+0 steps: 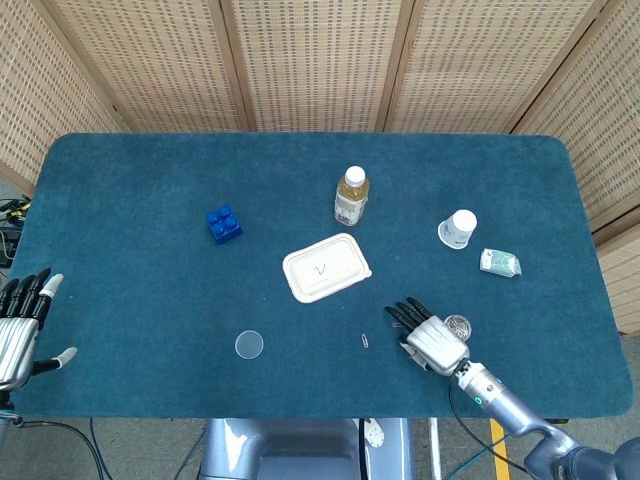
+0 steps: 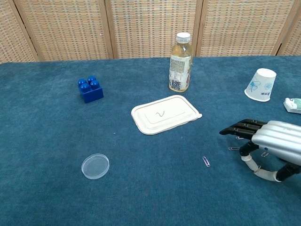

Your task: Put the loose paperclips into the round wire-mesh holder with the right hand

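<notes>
At the far left edge of the table (image 1: 120,200), the left hand (image 1: 20,325) rests idle with its fingers apart and nothing in them, well away from the work. Toward the middle of the near edge, one loose paperclip (image 2: 206,161) lies flat on the blue cloth, alone, in front of the white lid (image 2: 165,114). Further right, the right hand (image 2: 268,143) hovers low, palm down, with fingers stretched forward and side by side and the thumb hanging below; it holds a small paperclip between thumb and fingertip. A few more small paperclips (image 2: 233,149) lie just beside and under its fingertips. The round wire-mesh holder (image 1: 458,325) shows only in the head view, partly hidden behind the right hand, touching or just beside it; I cannot tell which. The clips look like thin bent wire: very light, stiff, smooth, and lying flush on a napped cloth, so they will likely slip or skate when pushed. A pinch across the long sides with thumb and a fingertip, pressed slightly into the cloth, seems the best hold.
</notes>
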Motion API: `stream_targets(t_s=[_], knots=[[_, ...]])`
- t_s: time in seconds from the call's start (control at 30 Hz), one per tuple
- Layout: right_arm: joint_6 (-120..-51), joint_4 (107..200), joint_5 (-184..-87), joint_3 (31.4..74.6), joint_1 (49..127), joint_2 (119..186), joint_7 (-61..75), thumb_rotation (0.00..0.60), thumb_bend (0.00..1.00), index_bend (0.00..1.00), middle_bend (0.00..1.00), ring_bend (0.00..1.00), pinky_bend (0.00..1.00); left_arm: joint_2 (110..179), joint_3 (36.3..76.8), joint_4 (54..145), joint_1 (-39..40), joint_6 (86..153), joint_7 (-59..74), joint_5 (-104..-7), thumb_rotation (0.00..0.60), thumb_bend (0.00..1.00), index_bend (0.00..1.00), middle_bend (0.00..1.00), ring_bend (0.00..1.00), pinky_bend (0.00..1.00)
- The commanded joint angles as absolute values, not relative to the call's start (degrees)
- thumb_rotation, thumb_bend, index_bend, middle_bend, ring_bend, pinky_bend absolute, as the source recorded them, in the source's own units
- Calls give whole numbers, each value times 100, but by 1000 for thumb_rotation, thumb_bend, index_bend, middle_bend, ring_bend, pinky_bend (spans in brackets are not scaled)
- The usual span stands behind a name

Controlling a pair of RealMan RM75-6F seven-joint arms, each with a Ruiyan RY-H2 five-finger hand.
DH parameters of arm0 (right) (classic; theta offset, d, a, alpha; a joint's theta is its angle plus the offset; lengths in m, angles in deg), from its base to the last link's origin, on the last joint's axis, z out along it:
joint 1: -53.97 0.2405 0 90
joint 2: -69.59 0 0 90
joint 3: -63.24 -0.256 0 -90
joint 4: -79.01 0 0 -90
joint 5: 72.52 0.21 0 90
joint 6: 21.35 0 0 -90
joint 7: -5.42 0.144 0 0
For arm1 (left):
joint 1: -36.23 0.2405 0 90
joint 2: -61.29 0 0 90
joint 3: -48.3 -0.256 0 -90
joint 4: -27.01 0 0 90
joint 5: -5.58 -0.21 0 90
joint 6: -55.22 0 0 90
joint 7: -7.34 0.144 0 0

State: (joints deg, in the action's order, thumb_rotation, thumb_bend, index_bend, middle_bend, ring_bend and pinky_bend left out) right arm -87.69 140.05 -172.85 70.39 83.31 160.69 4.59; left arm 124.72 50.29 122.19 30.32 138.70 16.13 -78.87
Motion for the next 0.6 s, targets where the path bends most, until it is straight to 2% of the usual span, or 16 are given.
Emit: stream_targets(t_s=[0.03, 0.3, 0.6], knots=[[-8775, 13960, -17282, 7035, 8328, 16107, 442, 600, 384, 711, 49, 0, 0, 12470, 5030, 12220, 3032, 13872, 1610, -7887, 600, 0, 0, 0, 0, 0], [-8926, 14164, -17315, 6962, 8369, 15996, 365, 600, 384, 713, 51, 0, 0, 12461, 5034, 12216, 3029, 13864, 1588, -7875, 600, 0, 0, 0, 0, 0], [-9266, 15228, -17238, 6626, 8456, 15223, 143, 600, 384, 713, 51, 0, 0, 12444, 5040, 12226, 3027, 13865, 1558, -7872, 600, 0, 0, 0, 0, 0]])
